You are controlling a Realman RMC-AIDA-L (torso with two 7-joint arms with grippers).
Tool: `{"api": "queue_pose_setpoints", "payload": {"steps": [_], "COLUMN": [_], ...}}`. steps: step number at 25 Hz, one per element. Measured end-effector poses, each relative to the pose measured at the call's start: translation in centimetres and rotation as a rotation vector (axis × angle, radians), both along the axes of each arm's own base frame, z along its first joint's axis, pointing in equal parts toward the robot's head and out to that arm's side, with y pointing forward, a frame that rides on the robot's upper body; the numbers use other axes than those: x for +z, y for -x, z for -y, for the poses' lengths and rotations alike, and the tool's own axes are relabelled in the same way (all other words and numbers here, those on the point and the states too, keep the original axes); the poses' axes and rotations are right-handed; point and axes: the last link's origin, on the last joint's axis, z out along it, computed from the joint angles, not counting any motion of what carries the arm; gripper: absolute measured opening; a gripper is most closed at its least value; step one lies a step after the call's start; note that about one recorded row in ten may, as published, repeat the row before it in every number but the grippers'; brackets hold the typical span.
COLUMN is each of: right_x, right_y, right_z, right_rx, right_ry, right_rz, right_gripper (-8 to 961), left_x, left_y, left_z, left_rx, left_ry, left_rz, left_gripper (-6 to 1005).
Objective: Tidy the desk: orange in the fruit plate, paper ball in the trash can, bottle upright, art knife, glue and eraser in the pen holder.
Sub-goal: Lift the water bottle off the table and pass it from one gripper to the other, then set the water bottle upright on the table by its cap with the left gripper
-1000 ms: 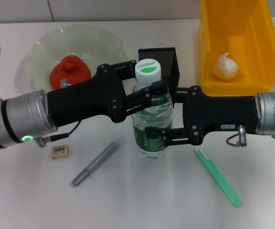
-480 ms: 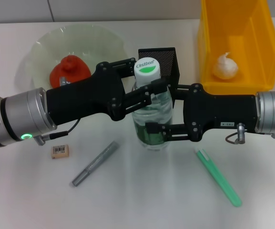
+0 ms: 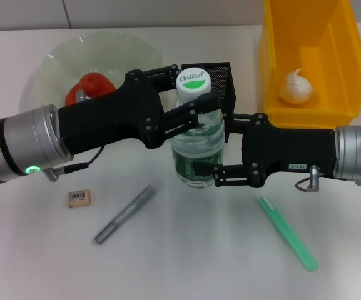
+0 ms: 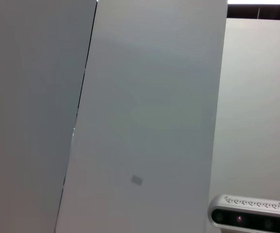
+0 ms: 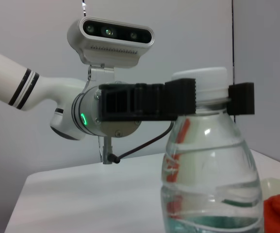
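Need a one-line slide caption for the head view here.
Left gripper clamps the bottle at its neck, right gripper open around its label, the bottle upright before the pen holder.

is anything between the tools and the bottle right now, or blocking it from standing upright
Nothing visible does. The left tool is closed around the bottle at the neck just under the white cap, and the right tool is at its lower body by the label. The bottle is held upright over bare table, just in front of the pen holder.
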Motion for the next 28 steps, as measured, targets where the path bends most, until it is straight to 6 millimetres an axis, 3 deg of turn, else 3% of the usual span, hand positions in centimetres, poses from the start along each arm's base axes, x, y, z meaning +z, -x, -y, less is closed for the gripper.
{"api": "queue_pose_setpoints", "payload": {"steps": [19, 25, 28], "right_x": [0.1, 0.4, 0.5], "right_y": [-1.2, -1.4, -1.4], "right_z": [0.4, 0.6, 0.7], "right_rx": [-0.032, -0.052, -0.061], "right_ry": [-0.022, -0.038, -0.042], "right_rz": [0.013, -0.016, -0.03], "right_gripper": [731, 733, 733], "left_x": [2.8, 3.4, 4.8], "left_y": [-0.4, 0.4, 2.3], "left_z": [-0.7, -0.7, -0.7], "left_rx": [0.03, 0.059, 0.126], "left_ry": [-0.055, -0.079, -0.143], "left_rz": [0.067, 0.069, 0.067], "left_gripper": [453, 454, 454]}}
